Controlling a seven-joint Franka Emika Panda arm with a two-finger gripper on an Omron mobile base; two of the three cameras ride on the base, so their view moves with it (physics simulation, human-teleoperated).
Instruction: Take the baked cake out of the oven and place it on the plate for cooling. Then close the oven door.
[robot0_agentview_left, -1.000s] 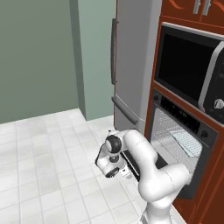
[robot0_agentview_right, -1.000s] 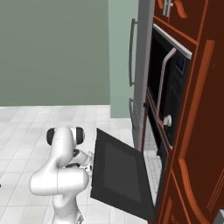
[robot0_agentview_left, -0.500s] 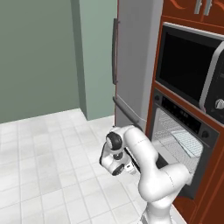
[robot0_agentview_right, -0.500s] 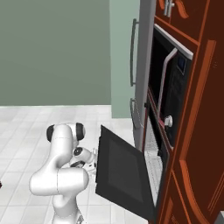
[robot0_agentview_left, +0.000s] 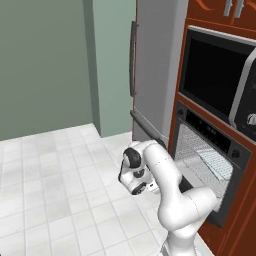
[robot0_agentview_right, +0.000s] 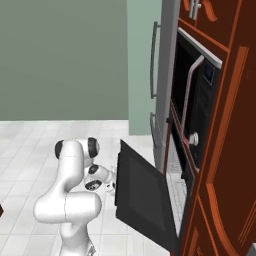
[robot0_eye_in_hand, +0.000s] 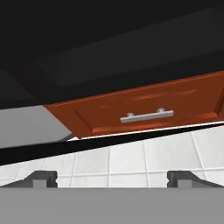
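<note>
Oven (robot0_agentview_left: 210, 160) stands with door (robot0_agentview_right: 142, 195) down, wire rack (robot0_agentview_left: 212, 161) inside; fingers (robot0_eye_in_hand: 43, 178) spread apart beneath the door.

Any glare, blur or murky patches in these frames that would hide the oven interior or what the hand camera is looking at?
Left base view: sharp, evenly lit, no glare; the oven interior reads pale, its racks clear. Right base view: crisp; the oven door is flat black, without reflection. Hand view: the top half is near-black underside of the door; below it the drawer and floor tiles are sharp.
</note>
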